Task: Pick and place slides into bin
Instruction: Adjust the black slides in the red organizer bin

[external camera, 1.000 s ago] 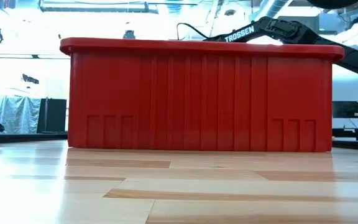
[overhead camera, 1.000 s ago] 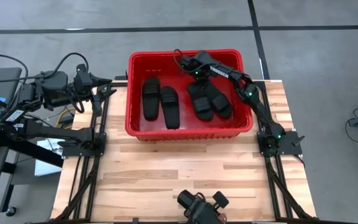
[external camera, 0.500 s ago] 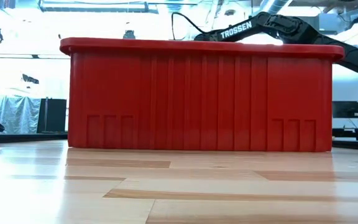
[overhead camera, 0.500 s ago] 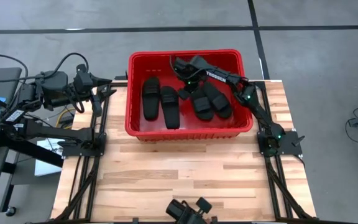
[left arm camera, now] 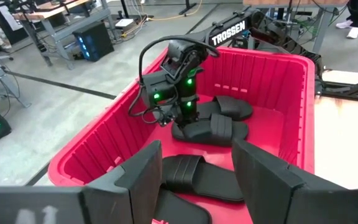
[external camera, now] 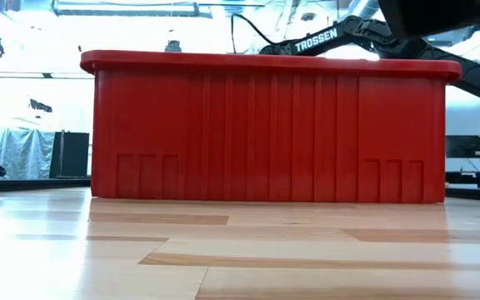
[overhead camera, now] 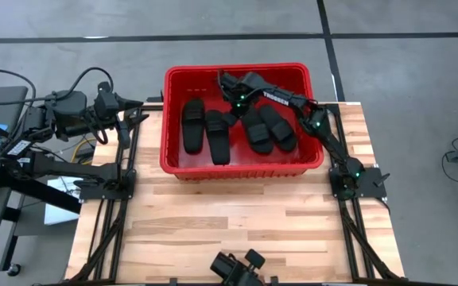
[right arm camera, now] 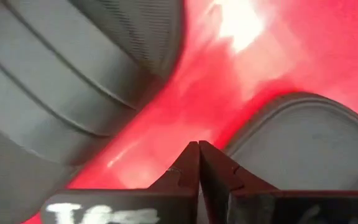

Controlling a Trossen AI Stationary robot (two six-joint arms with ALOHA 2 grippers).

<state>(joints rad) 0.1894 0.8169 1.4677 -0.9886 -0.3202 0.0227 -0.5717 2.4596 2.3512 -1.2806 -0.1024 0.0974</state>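
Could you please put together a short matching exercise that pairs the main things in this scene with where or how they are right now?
Things:
1. slides
2. bin
3. left gripper
4. right gripper

States:
A. open, outside the bin at its left side
B. red, at the table's far edge
C. shut, down inside the bin between the sandals
D. black, all four lying on the bin floor

Pairs: 1-D, 2-B, 3-A, 4-C
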